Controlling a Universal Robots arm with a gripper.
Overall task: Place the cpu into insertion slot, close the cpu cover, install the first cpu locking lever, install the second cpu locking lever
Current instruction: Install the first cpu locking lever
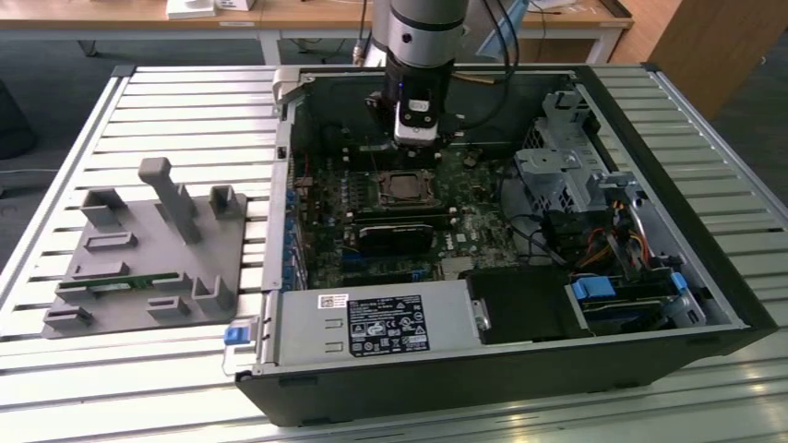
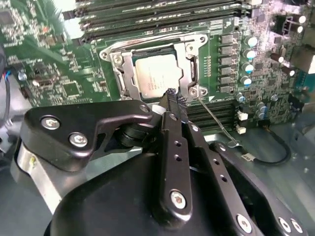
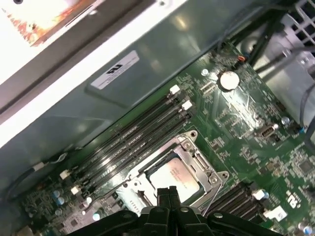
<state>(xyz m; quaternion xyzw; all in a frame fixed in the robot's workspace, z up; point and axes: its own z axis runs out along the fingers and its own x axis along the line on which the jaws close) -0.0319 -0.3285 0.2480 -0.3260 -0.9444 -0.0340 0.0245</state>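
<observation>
In both wrist views the black body of the hand [image 2: 172, 97] cuts off the board just past the socket. Its tips overlap one edge of the cpu cover [image 2: 126, 73], so it cannot be told whether they touch the metal. The two fingers are pressed together with nothing between them.

The insertion slot [image 2: 147, 51] is mostly hidden under what lies in it, and only a dark strip of its rim shows. The cpu [image 2: 157, 73], a square with a dull silvery-beige top, sits in it. The silver-grey cover frame lies flat around the cpu, which shows through the cut-out.

A thin wire locking lever [image 2: 212, 119] slants away from one socket corner over the green circuit board [image 2: 69, 73]; whether it is latched is unclear.

In the exterior view the socket lies mid-board inside the open computer case [image 1: 493, 388]. The case stands on the half of the surface [image 1: 161, 92] toward the exterior view's right, beside a grey fixture block [image 1: 136, 268].
</observation>
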